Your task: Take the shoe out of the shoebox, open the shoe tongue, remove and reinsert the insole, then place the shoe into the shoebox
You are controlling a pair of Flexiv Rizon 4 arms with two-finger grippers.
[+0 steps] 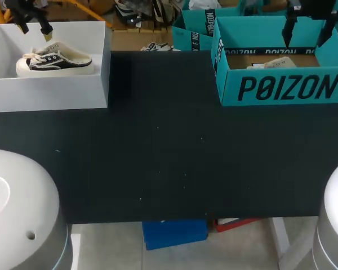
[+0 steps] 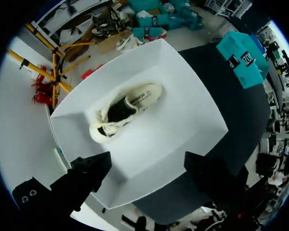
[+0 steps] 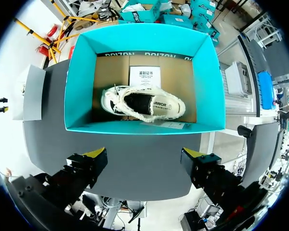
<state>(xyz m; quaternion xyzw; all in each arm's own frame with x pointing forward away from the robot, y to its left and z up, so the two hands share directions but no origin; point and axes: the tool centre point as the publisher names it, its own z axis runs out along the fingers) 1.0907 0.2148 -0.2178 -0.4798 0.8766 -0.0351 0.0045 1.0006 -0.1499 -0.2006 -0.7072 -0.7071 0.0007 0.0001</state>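
A cream and black shoe [image 1: 53, 61] lies on its sole in the white box [image 1: 50, 93] at the table's back left. My left gripper [image 1: 34, 27] hangs open above that box; in the left wrist view the shoe [image 2: 125, 110] lies ahead of the empty gripper [image 2: 149, 168], well below it. A second cream shoe [image 3: 144, 103] lies inside the teal shoebox [image 3: 82, 72] at the back right, barely showing in the head view [image 1: 273, 63]. Open and empty, my right gripper [image 3: 144, 156] is high above the shoebox's near wall [image 1: 308, 32].
The black tabletop [image 1: 169, 157] stretches between the two boxes and toward the front edge. A white printed card [image 3: 144, 77] lies on the teal shoebox's cardboard floor behind the shoe. My arms' grey bases [image 1: 17, 208] stand at the front corners.
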